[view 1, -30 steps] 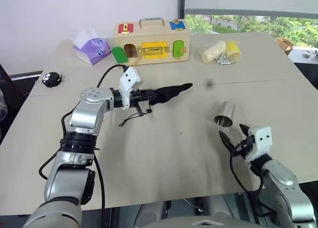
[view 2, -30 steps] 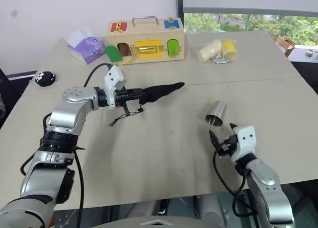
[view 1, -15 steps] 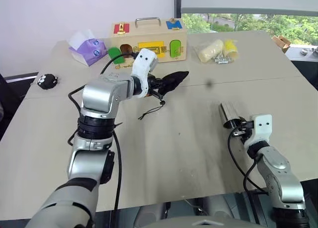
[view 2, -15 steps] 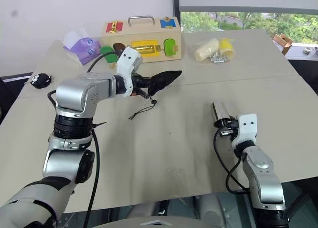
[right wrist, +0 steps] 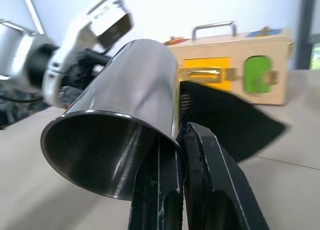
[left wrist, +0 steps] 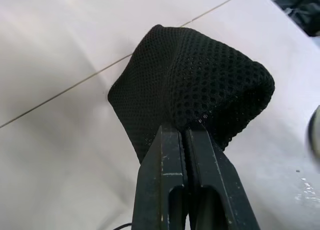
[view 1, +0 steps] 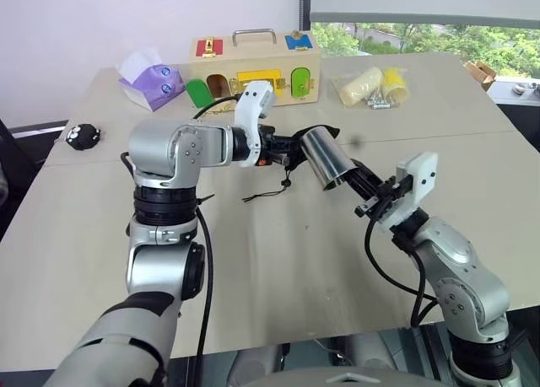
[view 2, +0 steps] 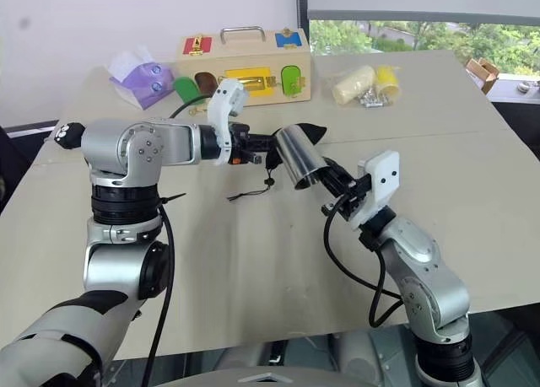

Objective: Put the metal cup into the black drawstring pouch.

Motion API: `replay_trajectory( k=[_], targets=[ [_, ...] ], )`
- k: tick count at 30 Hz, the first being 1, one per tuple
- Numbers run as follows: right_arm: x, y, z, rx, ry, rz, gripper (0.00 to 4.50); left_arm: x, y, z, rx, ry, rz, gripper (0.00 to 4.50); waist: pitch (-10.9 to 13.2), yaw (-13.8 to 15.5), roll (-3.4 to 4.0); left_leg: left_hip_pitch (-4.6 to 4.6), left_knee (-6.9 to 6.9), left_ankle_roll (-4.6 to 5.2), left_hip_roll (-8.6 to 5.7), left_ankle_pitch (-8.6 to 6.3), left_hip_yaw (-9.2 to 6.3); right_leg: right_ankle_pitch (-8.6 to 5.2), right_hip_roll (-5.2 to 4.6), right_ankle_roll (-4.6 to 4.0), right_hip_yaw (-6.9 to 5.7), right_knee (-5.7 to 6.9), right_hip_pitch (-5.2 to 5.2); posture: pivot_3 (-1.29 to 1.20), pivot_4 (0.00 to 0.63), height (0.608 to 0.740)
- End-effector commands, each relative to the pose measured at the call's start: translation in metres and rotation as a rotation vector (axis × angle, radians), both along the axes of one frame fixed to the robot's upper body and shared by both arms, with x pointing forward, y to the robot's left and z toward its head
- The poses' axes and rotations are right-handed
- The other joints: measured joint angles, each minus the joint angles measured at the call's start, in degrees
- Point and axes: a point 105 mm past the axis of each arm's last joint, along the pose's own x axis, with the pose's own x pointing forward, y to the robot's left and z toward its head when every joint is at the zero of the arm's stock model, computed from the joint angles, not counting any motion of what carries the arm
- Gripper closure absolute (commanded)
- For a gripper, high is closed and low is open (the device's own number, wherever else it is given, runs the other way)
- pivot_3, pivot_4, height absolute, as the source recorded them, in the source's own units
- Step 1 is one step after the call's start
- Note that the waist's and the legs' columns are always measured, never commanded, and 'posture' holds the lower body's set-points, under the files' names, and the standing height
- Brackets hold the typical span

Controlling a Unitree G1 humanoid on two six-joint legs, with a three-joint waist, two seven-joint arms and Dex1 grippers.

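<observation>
Cup held up at the pouch, ready to be fed in

The metal cup (view 1: 325, 157), smooth and shiny, is pinched by its rim in the right gripper (view 1: 364, 187), touching the black drawstring pouch (left wrist: 192, 87) clamped in the left gripper (left wrist: 186, 131); the pouch mouth likely needs spreading, and the cup should enter closed end first.

An office or lab test room is showing: a large beige table (view 1: 278, 260) is sitting by a plain white wall (view 1: 84, 24), with a window (view 1: 422, 29) overlooking trees at upper right.
</observation>
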Motion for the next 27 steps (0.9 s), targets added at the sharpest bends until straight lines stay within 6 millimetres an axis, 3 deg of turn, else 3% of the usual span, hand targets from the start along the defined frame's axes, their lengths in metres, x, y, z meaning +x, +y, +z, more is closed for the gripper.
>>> replay_trajectory(
  k=[1,12,18,27],
  targets=[
    [-0.003,0.004,0.011,-0.020,-0.047,0.016,4.46,-0.008,-0.009,0.021,-0.071,-0.033,-0.073,4.50,0.0,0.0,0.00,0.00,-0.01,-0.01,0.00,0.00,0.00,0.00,0.00,0.00,0.02,0.00,-0.01,0.00,0.150,0.740],
    [0.015,-0.008,-0.018,-0.151,0.020,-0.083,4.46,-0.021,-0.009,0.023,-0.107,-0.033,-0.115,4.50,0.0,-0.1,0.00,0.03,-0.03,-0.03,0.03,-0.01,0.03,0.00,0.04,-0.01,0.08,0.03,-0.02,0.00,0.150,0.740],
    [0.025,-0.005,-0.005,-0.074,0.028,-0.109,4.46,-0.028,-0.011,0.019,-0.093,-0.056,-0.138,4.50,0.0,-0.4,0.01,0.05,-0.04,-0.04,0.05,-0.02,0.03,0.00,0.05,-0.01,0.14,0.03,-0.02,0.00,0.150,0.740],
    [0.040,0.002,0.016,0.170,0.179,-0.115,4.46,-0.037,-0.014,0.006,-0.031,-0.105,-0.176,4.50,0.0,-0.1,0.01,0.01,-0.05,-0.04,0.04,-0.02,0.00,0.01,-0.02,-0.03,0.20,0.02,-0.04,0.00,0.150,0.740]
  ],
)
